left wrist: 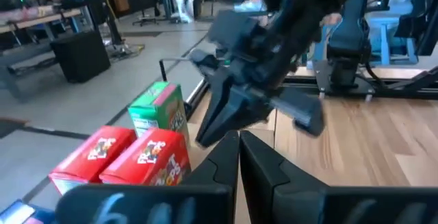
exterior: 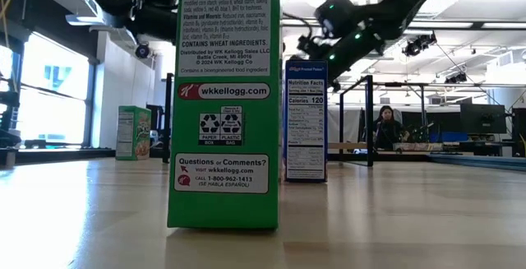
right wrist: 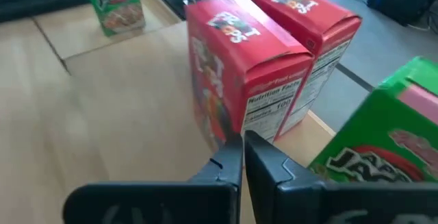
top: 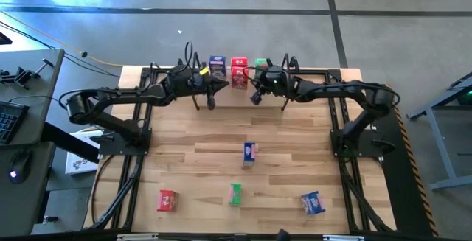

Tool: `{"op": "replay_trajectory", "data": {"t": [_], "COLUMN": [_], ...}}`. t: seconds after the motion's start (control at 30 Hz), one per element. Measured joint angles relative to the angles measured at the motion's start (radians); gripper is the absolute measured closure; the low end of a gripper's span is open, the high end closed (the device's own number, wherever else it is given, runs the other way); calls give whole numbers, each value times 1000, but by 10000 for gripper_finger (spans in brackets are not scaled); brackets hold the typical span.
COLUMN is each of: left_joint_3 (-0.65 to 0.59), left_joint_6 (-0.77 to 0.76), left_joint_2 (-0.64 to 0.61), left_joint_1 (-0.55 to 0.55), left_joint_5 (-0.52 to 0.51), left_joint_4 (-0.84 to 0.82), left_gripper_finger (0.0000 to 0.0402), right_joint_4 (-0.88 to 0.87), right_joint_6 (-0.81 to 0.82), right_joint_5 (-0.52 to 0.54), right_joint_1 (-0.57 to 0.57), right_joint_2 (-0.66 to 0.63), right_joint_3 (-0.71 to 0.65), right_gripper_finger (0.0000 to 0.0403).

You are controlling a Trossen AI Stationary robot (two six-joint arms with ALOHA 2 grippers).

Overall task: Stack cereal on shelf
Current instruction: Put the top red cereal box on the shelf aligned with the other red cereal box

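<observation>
Right now, nearest the front edge of the plank tabletop, a small red cardboard cereal box, a green cardboard cereal box and a blue cardboard cereal box are sitting well apart from one another. Farther in, a second blue cereal box is standing alone near the middle.

Beyond that, I am holding my left gripper and my right gripper near each other at the far edge, both clenched with nothing between the fingers. My right gripper is pointing at the nearer of two red boxes standing side by side.

Farthest away, the light wooden shelf board is carrying a blue box, those red boxes and a green box in a row.
</observation>
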Motion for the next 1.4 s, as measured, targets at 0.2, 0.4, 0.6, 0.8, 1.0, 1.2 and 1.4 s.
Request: {"op": "replay_trajectory", "data": {"t": [0.2, 0.4, 0.6, 0.8, 1.0, 1.2, 1.4], "left_joint_3": [-18, -18, -18, -18, -18, -18, -18], "left_joint_6": [3, 11, 10, 10, 10, 10, 6], "left_joint_2": [-8, -8, -8, -8, -8, -8, -8], "left_joint_1": [-4, -5, -5, -5, -5, -5, -5], "left_joint_5": [0, 0, 0, 0, 0, 0, 5], "left_joint_4": [-9, -9, -9, -9, -10, -10, -10], "left_gripper_finger": [396, 396, 396, 396, 396, 396, 396], "right_joint_4": [-7, -6, 3, 21, 58, 63, 38], "right_joint_6": [0, -8, -28, -48, -82, -100, -170], "right_joint_5": [6, 36, 40, 38, 36, 51, 114], "right_joint_1": [-15, -18, -26, -36, -36, -36, -35], "right_joint_2": [78, 100, 100, 100, 100, 100, 50], "right_joint_3": [56, 73, 73, 73, 73, 73, 72], "right_gripper_finger": [399, 399, 399, 399, 399, 399, 399]}}
